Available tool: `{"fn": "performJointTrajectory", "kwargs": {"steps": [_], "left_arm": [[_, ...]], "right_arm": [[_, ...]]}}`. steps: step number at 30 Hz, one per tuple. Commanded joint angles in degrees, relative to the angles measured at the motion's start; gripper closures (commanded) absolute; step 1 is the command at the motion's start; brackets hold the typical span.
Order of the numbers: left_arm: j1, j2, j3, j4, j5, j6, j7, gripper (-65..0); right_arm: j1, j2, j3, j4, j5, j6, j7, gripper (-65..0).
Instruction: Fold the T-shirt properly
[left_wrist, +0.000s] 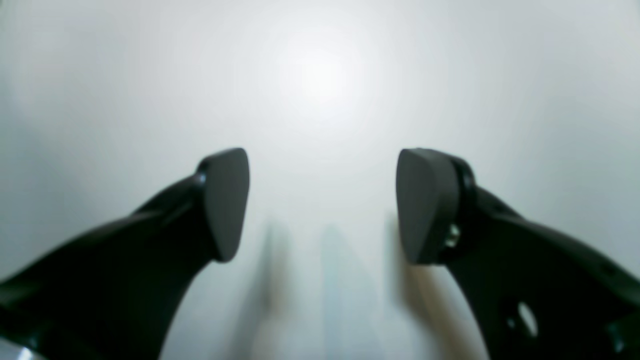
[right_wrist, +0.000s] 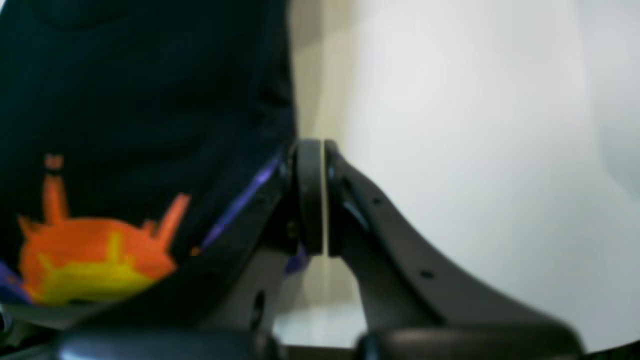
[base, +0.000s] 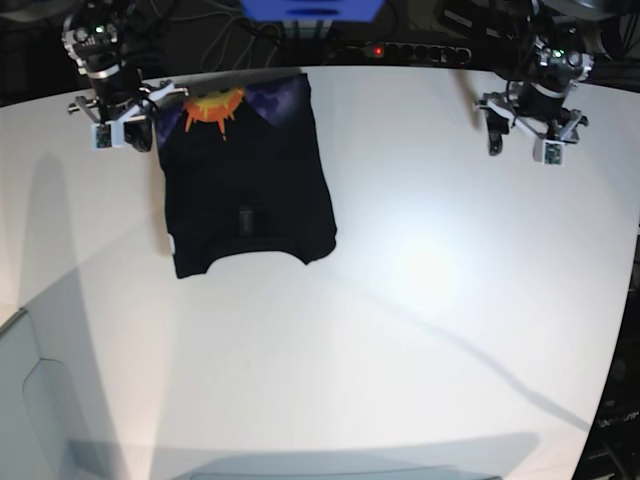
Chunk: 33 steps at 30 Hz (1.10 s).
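The T-shirt (base: 243, 180) lies flat on the white worktop (base: 400, 300), partly folded into a rough rectangle, its long axis running from the far edge toward the near side. The end with the orange sunburst print sits at the far edge; the collar end points toward the near side.

The right hand (right_wrist: 312, 200) is clenched, pads pressed together. In the right wrist view the black cloth and the print lie immediately to one side of it, and a purple strip of the print runs right up against the fingers. Whether any cloth is pinched between the pads cannot be told; a thin bright gap shows between them. In the base view this hand (base: 118, 125) sits just beside the shirt's far corner, on the sunburst end.

The left hand (left_wrist: 322, 205) is released, pads standing wide apart, with nothing but bare worktop between and under them. In the base view it (base: 525, 128) hovers well apart from the shirt, across the worktop.

Judgement: the right arm is much the nearer, and the coming move draws both hands back, leaving the shirt as it lies. Any further fold would carry the sunburst end along the long axis toward the collar end. Open room: broad bare worktop on the near side and toward the left hand; the far edge is tight, with cables (base: 250, 45) just behind it.
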Motion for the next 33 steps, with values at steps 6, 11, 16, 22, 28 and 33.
{"fn": "performJointTrajectory", "kwargs": {"steps": [6, 11, 16, 22, 28, 33], "left_arm": [[2.47, 2.38, -5.37, 1.04, -0.49, 0.09, -1.26, -44.4], [3.96, 2.55, -6.25, 0.95, -0.49, 0.09, -1.26, -44.4], [4.75, 2.64, -6.25, 1.13, -0.49, 0.09, -1.26, -44.4], [8.27, 3.52, -5.72, 1.21, -1.72, 0.01, -1.26, -44.1], [15.48, 3.17, -6.25, 2.36, -7.53, 0.01, -1.26, -20.1], [23.48, 4.14, -5.37, 6.31, -7.7, 0.09, -1.26, 0.0]], "right_arm": [[-1.57, 0.36, -0.28, -3.87, 0.75, 1.24, 1.19, 0.0], [-2.89, 0.28, -0.28, -4.83, 0.93, 1.24, 1.19, 0.0], [-4.47, 0.72, -0.28, -4.48, 5.67, 1.24, 1.19, 0.0], [-4.82, 0.63, 2.01, -4.39, 6.46, 1.24, 1.28, 0.0], [-8.69, -0.51, 5.88, -2.02, 6.46, 1.24, 1.1, 0.0], [-16.25, -0.43, 5.52, 2.2, 6.2, 1.24, 1.1, 0.0]]}}
